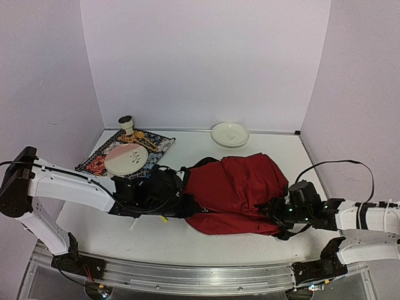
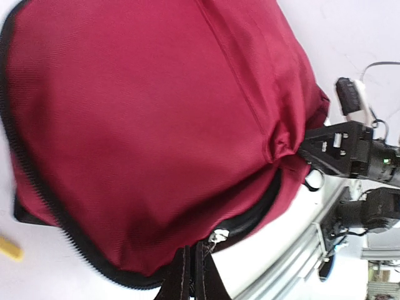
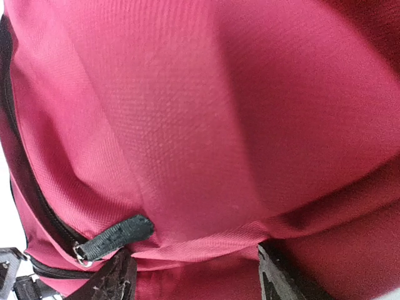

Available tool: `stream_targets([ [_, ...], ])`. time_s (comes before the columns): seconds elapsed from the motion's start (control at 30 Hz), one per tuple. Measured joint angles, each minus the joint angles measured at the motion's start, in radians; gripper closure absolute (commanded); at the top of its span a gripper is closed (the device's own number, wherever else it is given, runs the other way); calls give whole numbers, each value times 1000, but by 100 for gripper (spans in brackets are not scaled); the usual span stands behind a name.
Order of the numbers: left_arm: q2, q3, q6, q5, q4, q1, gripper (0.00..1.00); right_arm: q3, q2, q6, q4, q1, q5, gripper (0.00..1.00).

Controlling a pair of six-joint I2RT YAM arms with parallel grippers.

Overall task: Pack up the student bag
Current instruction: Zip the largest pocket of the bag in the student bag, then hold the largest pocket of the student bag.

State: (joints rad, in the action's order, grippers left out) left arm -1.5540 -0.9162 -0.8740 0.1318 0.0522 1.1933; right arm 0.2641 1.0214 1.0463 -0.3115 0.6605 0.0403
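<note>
Left fingers (image 2: 185, 280): pressing fully together at the black zippered rim of the student bag (image 1: 234, 186); whether fabric is caught between them cannot be told. Right fingers (image 3: 111, 282): standing wide apart, against a thick fold of red fabric that is puckering at their tips. Left arm (image 1: 69, 186): reaching low across from the left, left gripper (image 1: 180, 201) meeting the bag's left end. Right arm (image 1: 369, 219): lying low from the right, right gripper (image 1: 272, 209) open against the bag's right edge. Bag: lying flat at mid-table. Table (image 1: 112, 234): white, also carrying a patterned cloth (image 1: 161, 145) with plate (image 1: 126, 159) and cup (image 1: 126, 122), and a white dish (image 1: 230, 134) near the back. Walls (image 1: 206, 62): pale lilac, enclosing three sides.
</note>
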Motion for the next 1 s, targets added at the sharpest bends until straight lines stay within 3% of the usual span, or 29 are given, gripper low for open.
stream_targets([
  [0.27,13,-15,53,27,86,-20,100,155,-9,-279,141,7,37,36],
  [0.53,-18,-101,94,-41,93,-25,100,305,-6,-605,125,176,138,33],
  [0.83,6,-105,95,-121,87,-25,100,440,262,-867,82,277,217,35],
  [1.0,40,-102,87,-158,79,-25,100,537,386,-960,69,303,254,41],
])
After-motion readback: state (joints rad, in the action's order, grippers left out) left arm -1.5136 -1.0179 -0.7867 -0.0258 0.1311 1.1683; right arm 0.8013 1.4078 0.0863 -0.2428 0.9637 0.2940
